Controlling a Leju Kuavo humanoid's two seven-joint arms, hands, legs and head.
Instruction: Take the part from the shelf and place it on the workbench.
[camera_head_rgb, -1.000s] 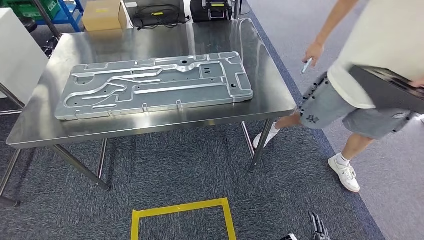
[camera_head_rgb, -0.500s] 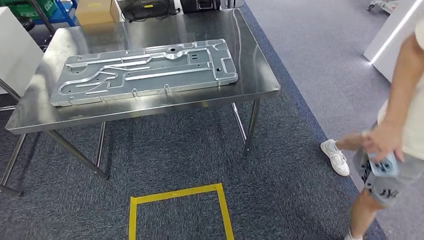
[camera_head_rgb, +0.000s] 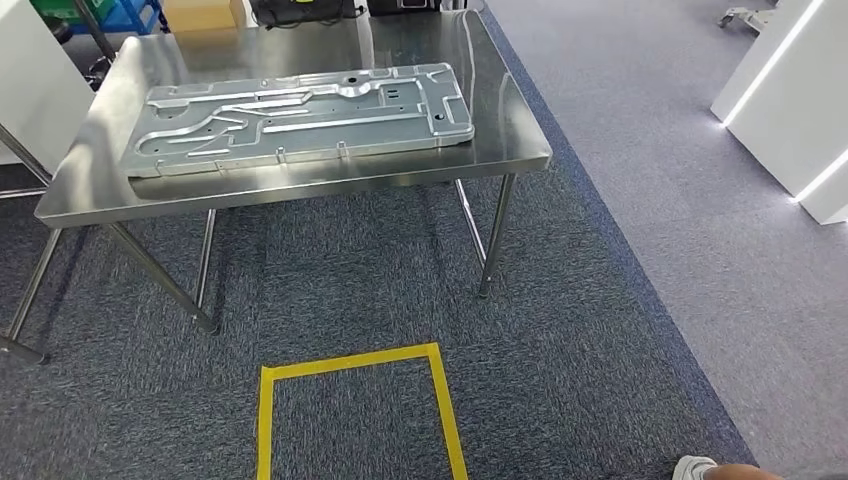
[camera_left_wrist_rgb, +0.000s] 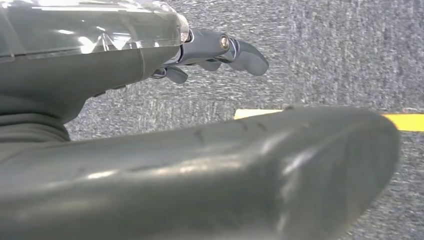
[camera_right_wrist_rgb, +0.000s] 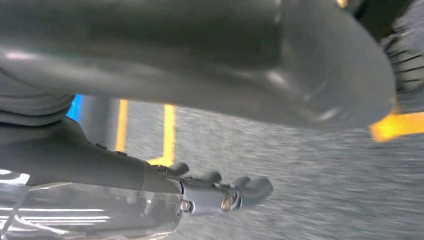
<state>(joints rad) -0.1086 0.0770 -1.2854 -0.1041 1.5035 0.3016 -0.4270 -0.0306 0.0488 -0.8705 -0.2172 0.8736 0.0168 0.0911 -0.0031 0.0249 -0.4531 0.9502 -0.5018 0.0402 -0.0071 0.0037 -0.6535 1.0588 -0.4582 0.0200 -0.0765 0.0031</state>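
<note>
Both hands hang empty over the carpet, the left hand (camera_left_wrist_rgb: 210, 50) and the right hand (camera_right_wrist_rgb: 220, 192) each with fingers loosely extended, grasping nothing. Ahead stands the steel workbench (camera_head_rgb: 510, 150), and the large stamped metal part (camera_head_rgb: 300, 115) lies flat on its top, toward the left. Near, a yellow tape square (camera_head_rgb: 355, 365) marks the carpet. A person's white shoe (camera_head_rgb: 695, 467) shows at the near right.

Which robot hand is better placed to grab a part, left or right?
Neither clearly: the left robot hand and right robot hand both hang open and empty over the carpet, so either could go.
</note>
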